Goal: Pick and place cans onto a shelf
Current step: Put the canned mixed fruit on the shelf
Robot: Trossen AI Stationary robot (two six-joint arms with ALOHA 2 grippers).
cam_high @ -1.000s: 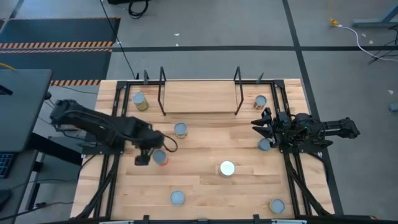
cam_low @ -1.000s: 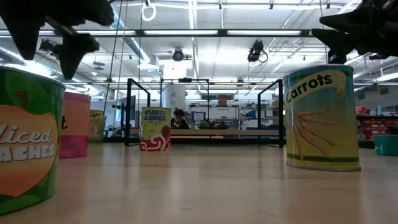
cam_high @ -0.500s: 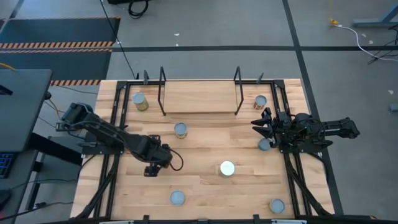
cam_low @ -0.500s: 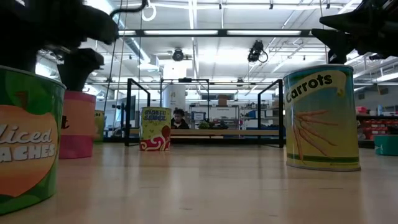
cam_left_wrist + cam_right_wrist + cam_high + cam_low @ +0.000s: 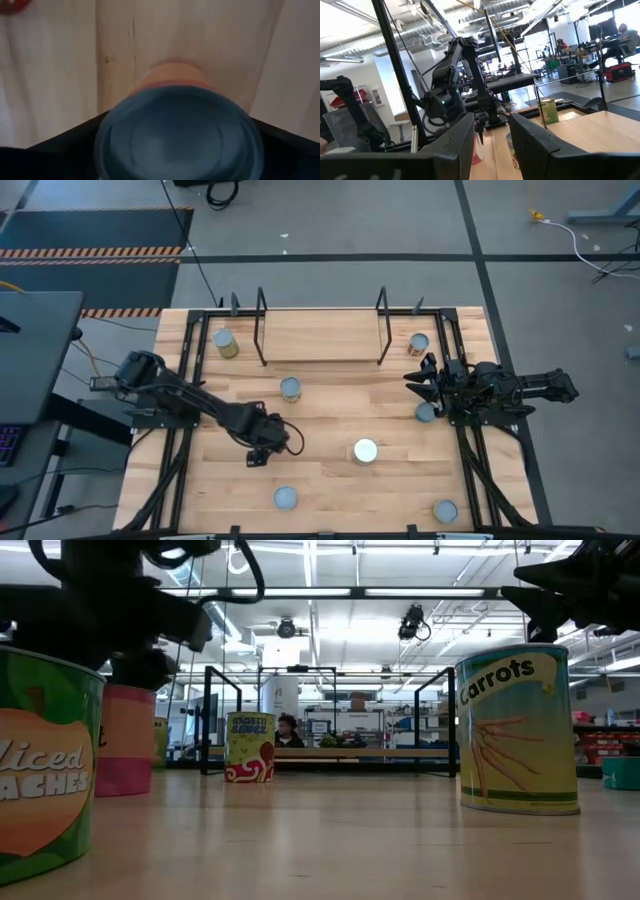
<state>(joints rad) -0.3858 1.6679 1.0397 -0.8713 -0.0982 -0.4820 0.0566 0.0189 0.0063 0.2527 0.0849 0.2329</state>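
My left gripper [image 5: 262,446] hangs over an orange-red can with a blue-grey top [image 5: 177,135]. The can stands upright on the tabletop in the left middle. The open fingers stand on either side of its top; the low view shows the gripper [image 5: 140,655] just above this can [image 5: 125,745]. My right gripper [image 5: 415,380] is open and empty at the table's right side, beside a can [image 5: 425,412]. The shelf [image 5: 320,337] lies at the far edge between black rods. Other cans stand at the far left [image 5: 226,342], in the middle [image 5: 290,389] and at the far right [image 5: 418,343]. My left gripper comes at the can from above, pointing down, with one finger [image 5: 55,150] on each side of the top rim [image 5: 107,125]. I cannot tell whether the fingers touch it. The can stands upright on the table.
A white-topped can [image 5: 365,450] stands right of my left gripper. Two more cans stand at the near edge [image 5: 285,498] [image 5: 445,511]. In the low view a peaches can [image 5: 40,770] and a carrots can [image 5: 518,730] stand close to the camera. Black frame rails run along both table sides.
My left gripper has gone toward the table's right and near edges and come down over the orange-red can, which it now covers in the high view. The can has shifted slightly to the right in the low view.
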